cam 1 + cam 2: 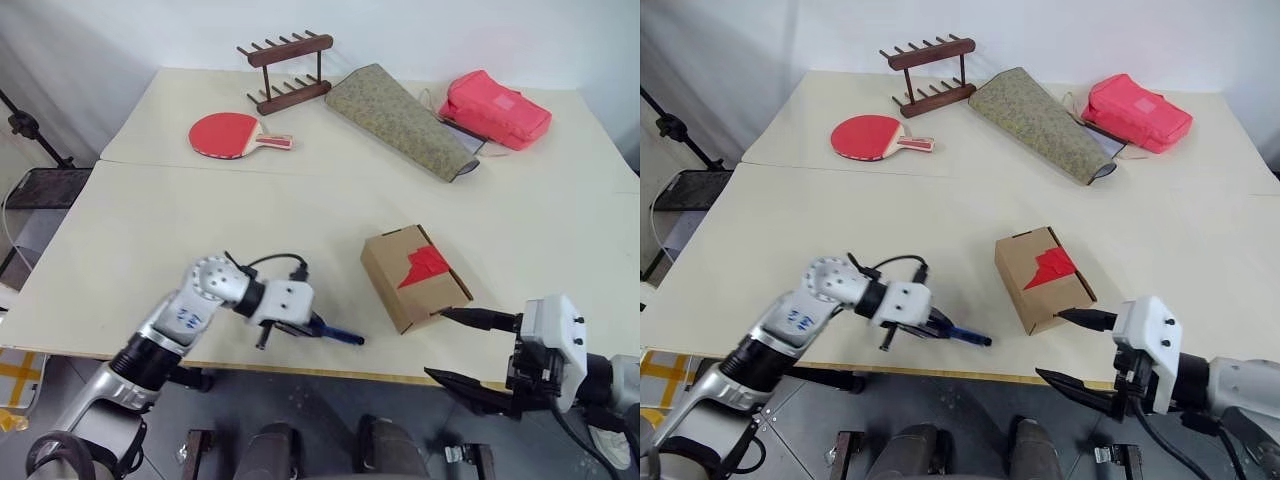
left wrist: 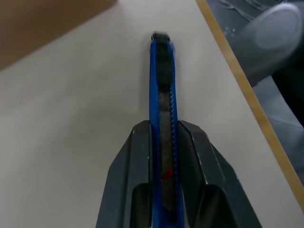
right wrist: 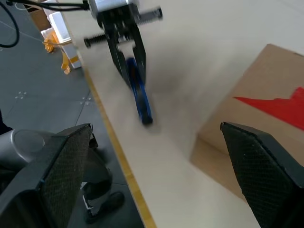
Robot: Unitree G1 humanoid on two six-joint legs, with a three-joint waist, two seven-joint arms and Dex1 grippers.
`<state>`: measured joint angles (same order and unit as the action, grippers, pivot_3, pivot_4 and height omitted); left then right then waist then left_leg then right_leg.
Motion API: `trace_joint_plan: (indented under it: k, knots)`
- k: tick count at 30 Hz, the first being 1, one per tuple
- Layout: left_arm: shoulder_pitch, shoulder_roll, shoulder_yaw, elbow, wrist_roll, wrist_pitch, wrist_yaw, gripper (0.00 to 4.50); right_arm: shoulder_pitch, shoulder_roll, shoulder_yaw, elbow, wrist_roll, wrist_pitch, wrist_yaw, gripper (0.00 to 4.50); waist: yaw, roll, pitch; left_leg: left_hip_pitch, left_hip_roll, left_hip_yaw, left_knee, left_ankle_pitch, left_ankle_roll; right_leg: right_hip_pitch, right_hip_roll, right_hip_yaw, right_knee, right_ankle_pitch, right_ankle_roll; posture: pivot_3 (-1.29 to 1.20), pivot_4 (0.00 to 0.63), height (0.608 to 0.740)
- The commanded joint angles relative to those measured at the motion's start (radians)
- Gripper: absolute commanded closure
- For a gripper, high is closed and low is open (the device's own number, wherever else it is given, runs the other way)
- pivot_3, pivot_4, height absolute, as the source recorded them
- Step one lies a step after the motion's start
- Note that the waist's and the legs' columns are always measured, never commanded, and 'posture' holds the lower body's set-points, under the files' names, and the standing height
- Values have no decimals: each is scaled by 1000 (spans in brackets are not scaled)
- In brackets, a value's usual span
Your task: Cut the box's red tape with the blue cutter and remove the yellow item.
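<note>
Two pale benches pushed together, seen from above the robot's arms. The box (image 1: 415, 277), a small brown cardboard carton, rests closed on the near bench (image 1: 140, 240), right of the middle and close to the near edge. The red tape (image 1: 424, 264), a jagged bright patch, lies across the carton's upper face.

Left pincer (image 1: 310, 326): low over the near edge of the bench, left of the box, its two black fingers (image 2: 134, 180) pressed onto the blue cutter (image 1: 340, 335). In the left wrist view the cutter's blue body runs between the fingers, and its far end reaches past the fingertips over bare bench. In the head views the cutter's free end points toward the box; cutter and box stand apart.

Right pincer (image 1: 462, 348): at the near edge, just beside the box's near right corner, fingers spread wide and empty. One finger lies over the bench close to the carton, the other below the edge. Whether the upper finger touches the carton cannot be told.

On the far bench: a red table-tennis paddle (image 1: 230, 134) toward the left, a dark wooden peg rack (image 1: 288, 70) at the far edge, a grey-green speckled pouch (image 1: 400, 118) beside the rack, and a pink-red bag (image 1: 495, 108) toward the far right corner.
</note>
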<state>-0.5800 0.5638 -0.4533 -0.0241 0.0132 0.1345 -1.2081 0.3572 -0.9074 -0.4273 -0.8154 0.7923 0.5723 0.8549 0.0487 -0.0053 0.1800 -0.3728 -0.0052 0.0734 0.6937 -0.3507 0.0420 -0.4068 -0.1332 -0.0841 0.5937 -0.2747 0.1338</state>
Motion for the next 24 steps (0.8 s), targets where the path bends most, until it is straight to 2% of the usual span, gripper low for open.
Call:
trace_joint_plan:
  k: [1, 3, 4, 5, 6, 8, 15, 24]
  knots:
    - [32, -17, -34, -57, 53, 34, 50, 4072, -20, 15, 106, -51, -52, 2, -48, 374, -1, 0, 0, 0, 0, 0, 2, 0, 1, 0, -1, 1, 0, 0, 0, 0, 150, 740]
    - [24, -79, -64, -78, 97, 109, 112, 4072, -49, 19, 208, -19, -133, -11, -65, 878, -2, 0, 0, 2, 0, 0, 4, -2, 2, 2, -2, 3, -1, 0, 0, 0, 150, 740]
    - [29, -94, -74, -91, 99, 130, 118, 4072, -79, 26, 269, -1, -182, -16, -86, 878, 6, 1, 0, 2, 0, 0, 4, -2, 3, 2, -2, 3, -1, 0, 0, 0, 150, 740]
    - [32, -103, -81, -101, 101, 146, 121, 4072, -102, 32, 310, 13, -216, -20, -99, 1192, 4, 0, -1, 2, -1, 0, 6, -4, 6, 3, -4, 3, -1, 0, 0, 0, 150, 740]
    - [35, -105, -88, -110, 100, 167, 117, 4072, -127, 37, 347, 27, -239, -17, -109, 1267, 0, -1, -2, 2, -1, -1, 6, -4, 6, 4, -8, 6, -2, 1, -1, 0, 150, 740]
    - [45, -100, -93, -138, 97, 207, 106, 4072, -189, 62, 416, 52, -280, -5, -135, 1903, -2, -1, -2, 2, -2, -1, 6, -4, 5, 5, -13, 5, -3, 2, -2, 0, 150, 740]
    - [36, -72, -112, -188, 92, 337, 75, 4072, -327, 108, 566, 145, -398, 38, -178, 4421, -6, 0, -2, 1, -1, -2, 6, -4, 3, 5, -5, -5, -2, 2, -2, 0, 150, 740]
    - [34, -49, -123, -190, 94, 394, 85, 4072, -292, 91, 533, 169, -436, -12, -132, 4467, -22, 0, -2, 2, 0, -3, 6, -4, 3, 8, -5, -8, -3, 2, -2, 0, 150, 740]
